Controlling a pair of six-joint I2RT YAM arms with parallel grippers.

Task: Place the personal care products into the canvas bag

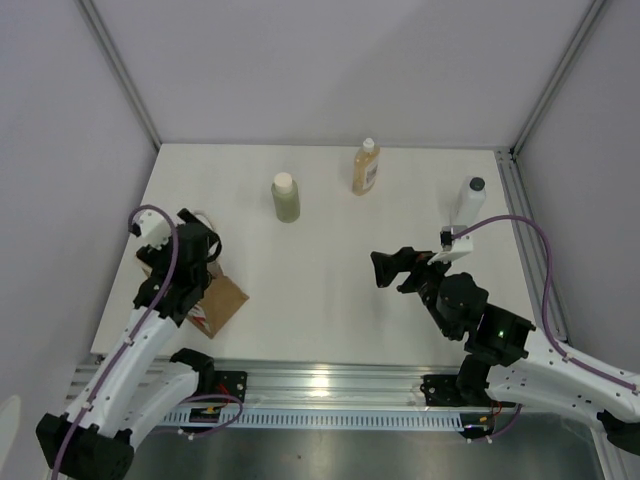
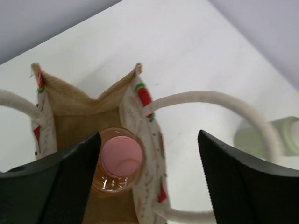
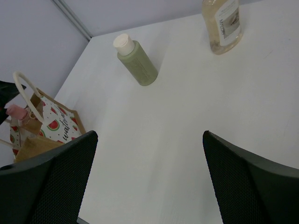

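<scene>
Left gripper (image 2: 148,179) hangs spread over the bag (image 2: 70,105), orange bottle (image 2: 119,158) inside. Right gripper (image 3: 149,182) gapes empty. The green bottle (image 3: 138,63) on the table (image 3: 187,121) looks light, stiff, slick; best pinched across its body.

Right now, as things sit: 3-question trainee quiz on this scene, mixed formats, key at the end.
1. True or false: the orange bottle sits inside the bag.
2. How many bottles stand on the table outside the bag?
3. What does the right gripper hold? A) a green bottle B) nothing, its fingers are spread C) a bag handle

Key
1. True; its pink cap shows in the bag's mouth.
2. Three: the green bottle, the amber bottle and the white bottle.
3. B
</scene>
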